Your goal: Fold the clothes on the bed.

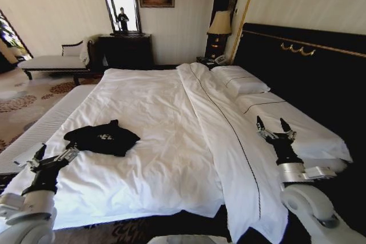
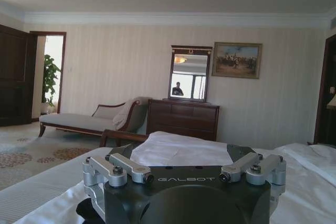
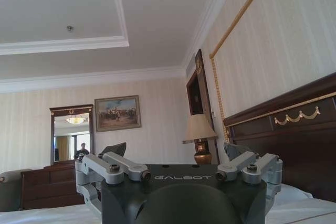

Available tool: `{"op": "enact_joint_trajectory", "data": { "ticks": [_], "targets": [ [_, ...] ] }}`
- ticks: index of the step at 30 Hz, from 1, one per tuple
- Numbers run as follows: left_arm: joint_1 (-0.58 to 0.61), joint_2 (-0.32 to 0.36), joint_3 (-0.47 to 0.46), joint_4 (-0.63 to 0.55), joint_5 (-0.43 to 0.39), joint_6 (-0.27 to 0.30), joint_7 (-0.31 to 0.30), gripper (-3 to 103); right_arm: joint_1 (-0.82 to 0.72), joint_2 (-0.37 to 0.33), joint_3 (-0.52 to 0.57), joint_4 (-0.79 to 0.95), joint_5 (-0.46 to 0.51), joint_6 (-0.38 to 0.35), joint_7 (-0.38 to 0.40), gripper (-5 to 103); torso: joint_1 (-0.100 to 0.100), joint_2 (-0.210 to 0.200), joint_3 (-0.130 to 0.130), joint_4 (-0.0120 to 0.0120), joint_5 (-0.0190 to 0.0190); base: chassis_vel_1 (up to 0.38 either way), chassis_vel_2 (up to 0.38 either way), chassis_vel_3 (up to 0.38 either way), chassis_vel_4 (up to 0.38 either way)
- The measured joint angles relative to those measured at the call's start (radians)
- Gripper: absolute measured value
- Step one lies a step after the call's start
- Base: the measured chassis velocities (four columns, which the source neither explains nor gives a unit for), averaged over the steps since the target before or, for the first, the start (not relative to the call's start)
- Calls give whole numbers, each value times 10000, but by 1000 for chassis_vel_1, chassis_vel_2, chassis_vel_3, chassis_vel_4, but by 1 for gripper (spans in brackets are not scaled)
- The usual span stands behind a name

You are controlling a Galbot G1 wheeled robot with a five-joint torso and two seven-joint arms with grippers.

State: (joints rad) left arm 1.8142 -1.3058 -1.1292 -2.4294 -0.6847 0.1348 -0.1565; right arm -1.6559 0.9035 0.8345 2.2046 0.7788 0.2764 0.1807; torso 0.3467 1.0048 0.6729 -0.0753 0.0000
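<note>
A crumpled black soft-fabric T-shirt [image 1: 103, 138] with small white, unreadable chest lettering lies on the large white-sheeted bed [image 1: 166, 141], near its left edge. The left gripper [image 1: 56, 152] hovers just beside it, fingers spread; the right gripper [image 1: 275, 124], marked "GALBOT", hovers wide over the pillows.

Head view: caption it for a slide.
Black T-shirt crumpled on the white bed; left gripper open beside it, right gripper open near the pillows.
</note>
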Motion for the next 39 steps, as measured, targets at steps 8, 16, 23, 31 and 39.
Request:
{"op": "enact_joint_trajectory", "data": {
  "ticks": [8,16,23,31,39],
  "targets": [
    [-66,5,64,18,-12,-17,-21,100,-75,-7,95,1,-4,18,-68,100,0,0,0,4,0,-14,-18,-15,-20],
    [-86,-28,78,37,-3,-17,-50,100,-109,-14,131,7,-113,21,-146,100,-1,0,0,2,0,0,0,0,0],
    [-111,-49,81,71,31,-17,-74,100,-115,-13,122,18,-118,9,-129,100,0,0,0,1,0,0,0,0,0],
    [-140,-107,187,103,117,-17,-89,100,-73,-21,102,-27,-83,-6,-105,100,0,0,0,0,1,0,0,0,0],
    [-175,-99,207,160,128,-17,-94,100,-28,10,18,-100,-123,-12,-104,100,0,0,0,2,0,0,0,0,0]
  ]
}}
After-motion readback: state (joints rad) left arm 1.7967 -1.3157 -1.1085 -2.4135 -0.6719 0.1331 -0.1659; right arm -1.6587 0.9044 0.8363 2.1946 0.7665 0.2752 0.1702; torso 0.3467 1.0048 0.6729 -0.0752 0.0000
